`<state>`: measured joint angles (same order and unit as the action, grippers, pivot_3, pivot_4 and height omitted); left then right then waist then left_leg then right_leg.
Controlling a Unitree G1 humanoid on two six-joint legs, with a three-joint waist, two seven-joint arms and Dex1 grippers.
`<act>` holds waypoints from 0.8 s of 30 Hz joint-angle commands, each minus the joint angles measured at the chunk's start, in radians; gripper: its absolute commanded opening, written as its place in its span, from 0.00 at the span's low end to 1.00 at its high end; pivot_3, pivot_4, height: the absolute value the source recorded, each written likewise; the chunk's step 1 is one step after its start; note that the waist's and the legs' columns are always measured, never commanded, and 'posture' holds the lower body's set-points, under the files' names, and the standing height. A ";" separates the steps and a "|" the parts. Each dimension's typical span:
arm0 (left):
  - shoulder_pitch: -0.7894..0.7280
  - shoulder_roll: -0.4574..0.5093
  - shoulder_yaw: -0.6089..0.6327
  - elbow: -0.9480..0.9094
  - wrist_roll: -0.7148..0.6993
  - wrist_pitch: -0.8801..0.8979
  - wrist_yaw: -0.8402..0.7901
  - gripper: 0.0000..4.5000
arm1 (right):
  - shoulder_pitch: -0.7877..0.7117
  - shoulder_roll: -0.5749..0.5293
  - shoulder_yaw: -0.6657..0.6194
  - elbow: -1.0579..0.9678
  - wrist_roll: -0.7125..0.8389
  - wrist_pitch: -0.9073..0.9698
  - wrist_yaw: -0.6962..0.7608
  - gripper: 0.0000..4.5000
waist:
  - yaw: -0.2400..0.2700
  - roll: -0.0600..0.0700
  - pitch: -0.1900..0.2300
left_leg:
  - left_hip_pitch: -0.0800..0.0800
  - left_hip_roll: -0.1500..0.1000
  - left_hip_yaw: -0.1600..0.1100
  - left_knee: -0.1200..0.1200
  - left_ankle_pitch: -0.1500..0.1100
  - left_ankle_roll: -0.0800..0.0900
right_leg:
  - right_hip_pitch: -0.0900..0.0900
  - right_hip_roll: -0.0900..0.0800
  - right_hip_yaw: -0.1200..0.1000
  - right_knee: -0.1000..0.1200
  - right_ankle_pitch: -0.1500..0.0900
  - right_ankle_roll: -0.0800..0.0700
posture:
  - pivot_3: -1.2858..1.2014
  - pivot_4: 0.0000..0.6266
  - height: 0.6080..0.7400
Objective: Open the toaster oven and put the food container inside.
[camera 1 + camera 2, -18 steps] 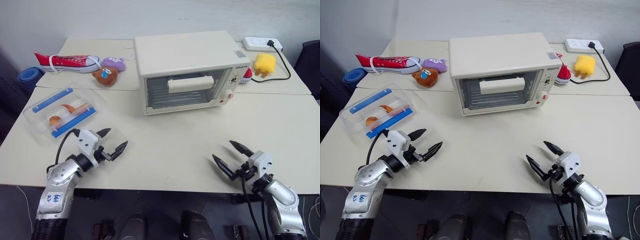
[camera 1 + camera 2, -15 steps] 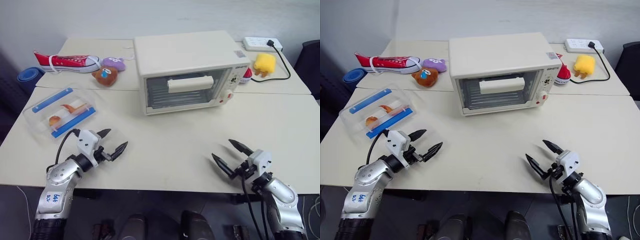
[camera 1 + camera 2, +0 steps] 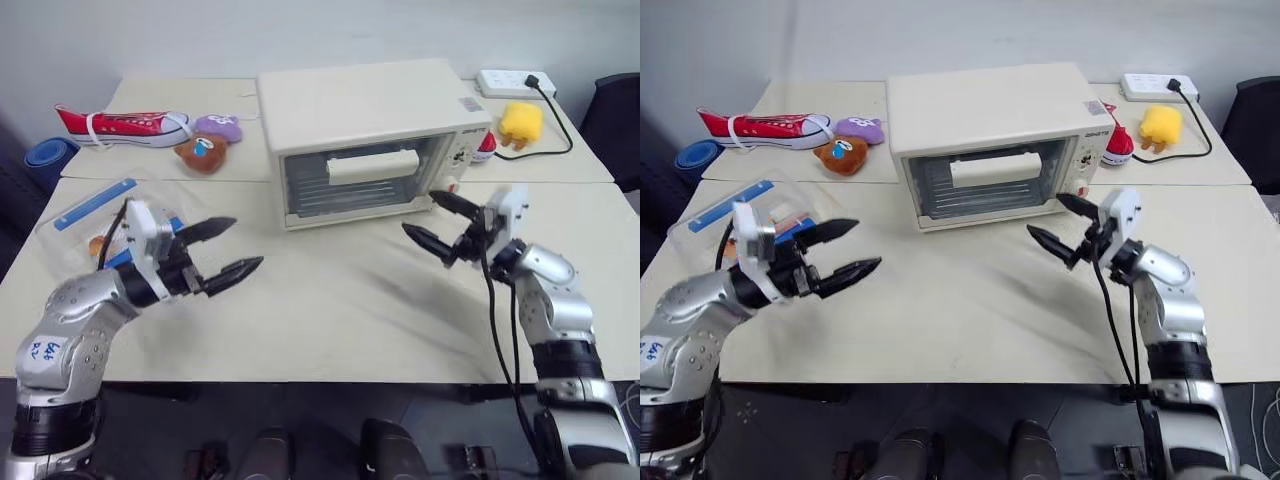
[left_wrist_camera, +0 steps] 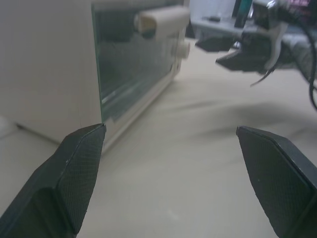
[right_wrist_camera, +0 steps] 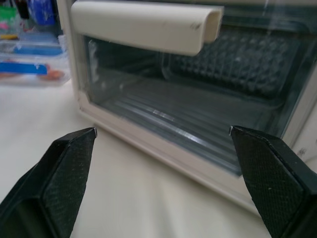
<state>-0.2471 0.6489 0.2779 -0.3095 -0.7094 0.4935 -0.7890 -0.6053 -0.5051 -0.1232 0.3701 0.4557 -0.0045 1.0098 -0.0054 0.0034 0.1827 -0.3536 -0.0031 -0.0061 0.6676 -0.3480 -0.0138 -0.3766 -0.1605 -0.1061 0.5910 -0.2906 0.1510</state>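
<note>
Right tool (image 3: 437,222) spread wide and empty, aimed at the closed toaster oven (image 3: 370,130), just below its bar handle (image 3: 372,166), likely lined up to pull the door. Left tool (image 3: 226,250) also released, raised over the tabletop (image 3: 340,310) beside the food container (image 3: 100,212), probably waiting.

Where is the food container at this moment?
The food container lies on the table's left side in the head views, just behind the open left gripper, left of the closed toaster oven.
</note>
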 commanded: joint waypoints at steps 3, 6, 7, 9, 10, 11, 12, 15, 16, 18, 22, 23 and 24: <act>0.009 0.002 0.042 -0.043 -0.086 0.065 0.027 1.00 | -0.124 0.045 0.010 0.049 -0.017 -0.049 0.031 0.99 | -0.010 0.000 0.000 | 0.000 0.000 0.000 -0.001 0.000 0.000 | -0.001 0.000 0.000 0.000 0.000 0.000 | 0.52 0.24 1.00; 0.032 0.004 0.042 -0.048 -0.080 0.070 0.026 1.00 | -0.135 0.062 0.022 -0.008 -0.005 -0.029 0.056 0.99 | -0.018 0.000 0.000 | 0.000 0.000 0.000 -0.001 0.000 0.000 | -0.001 0.000 -0.001 0.000 0.000 0.000 | 0.52 0.24 1.00; 0.037 0.005 0.042 -0.046 -0.076 0.073 0.029 1.00 | -0.127 0.064 0.027 -0.040 0.009 -0.002 0.065 0.99 | -0.018 0.000 0.000 | 0.000 0.000 -0.001 -0.001 0.000 0.000 | -0.001 0.000 -0.001 0.000 0.000 0.000 | 0.52 0.24 1.00; 0.044 0.011 0.038 -0.041 -0.063 0.074 0.032 1.00 | -0.111 0.070 0.031 -0.088 0.012 0.002 0.065 0.99 | -0.018 0.000 0.000 | -0.001 0.000 -0.001 0.000 0.000 0.000 | -0.001 0.000 -0.001 0.000 0.000 0.000 | 0.52 0.24 1.00; 0.045 0.014 0.036 -0.037 -0.059 0.077 0.035 1.00 | -0.097 0.068 0.032 -0.118 0.017 0.015 0.066 0.99 | -0.019 0.000 0.000 | -0.001 0.000 -0.001 0.000 0.000 0.000 | -0.001 0.000 -0.001 0.000 0.000 0.000 | 0.52 0.24 1.00; 0.046 0.018 0.038 -0.034 -0.060 0.084 0.038 1.00 | -0.077 0.062 0.035 -0.149 0.016 0.024 0.068 0.99 | -0.020 0.000 0.000 | -0.001 0.000 -0.001 0.000 0.000 0.000 | -0.001 0.000 -0.001 0.000 0.000 0.000 | 0.52 0.24 1.00; 0.044 0.019 0.042 -0.030 -0.063 0.089 0.044 1.00 | -0.052 0.052 0.039 -0.179 0.014 0.029 0.075 0.99 | -0.020 0.000 0.000 | -0.001 0.000 -0.001 -0.001 0.000 0.000 | -0.001 0.000 -0.001 0.000 0.000 0.000 | 0.52 0.24 1.00; 0.032 0.023 0.050 -0.022 -0.075 0.103 0.045 1.00 | 0.027 0.022 0.050 -0.252 -0.006 0.036 0.087 0.99 | -0.020 0.001 0.000 | -0.001 0.000 -0.001 -0.001 0.000 0.000 | -0.001 0.000 -0.001 0.000 0.000 0.000 | 0.52 0.24 1.00; 0.023 0.025 0.048 -0.020 -0.081 0.108 0.041 0.96 | 0.050 0.015 0.050 -0.268 -0.010 0.040 0.084 1.00 | -0.020 0.001 0.000 | -0.001 0.000 0.000 -0.001 0.000 0.000 | -0.001 0.000 -0.001 -0.001 0.000 0.000 | 0.52 0.24 1.00; 0.002 0.024 0.042 -0.010 -0.085 0.114 0.039 0.86 | 0.077 0.007 0.051 -0.285 -0.019 0.039 0.081 1.00 | -0.020 0.001 0.000 | -0.001 0.000 0.000 -0.001 0.000 0.000 | -0.001 0.000 -0.001 0.000 0.000 0.000 | 0.52 0.24 1.00; -0.063 0.012 0.010 0.023 -0.074 0.107 0.023 0.57 | 0.096 0.003 0.051 -0.291 -0.034 0.029 0.072 1.00 | -0.020 0.001 0.000 | 0.000 0.000 0.000 0.000 0.000 0.000 | -0.001 0.000 0.000 0.000 0.000 0.000 | 0.52 0.24 1.00; -0.087 0.002 -0.002 0.042 -0.054 0.088 0.025 0.51 | 0.097 0.005 0.050 -0.292 -0.035 0.028 0.070 1.00 | -0.019 0.001 0.000 | 0.000 0.000 0.000 -0.001 0.000 0.000 | -0.001 0.000 0.000 0.000 0.000 0.000 | 0.52 0.24 1.00; -0.116 -0.011 -0.013 0.066 -0.039 0.071 0.027 0.43 | 0.098 0.007 0.050 -0.292 -0.035 0.026 0.068 1.00 | -0.019 0.001 0.000 | 0.000 0.000 0.000 0.000 0.000 0.000 | -0.001 0.000 0.000 0.000 0.000 0.000 | 0.52 0.24 1.00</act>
<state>-0.3276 0.6503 0.2749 -0.2653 -0.7709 0.6011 -0.7603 -0.5037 -0.4975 -0.0748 0.1206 0.4155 0.0407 1.0762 -0.0248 0.0040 0.1832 -0.3540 -0.0032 -0.0058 0.6672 -0.3481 -0.0142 -0.3777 -0.1605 -0.1063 0.5912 -0.2906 0.1511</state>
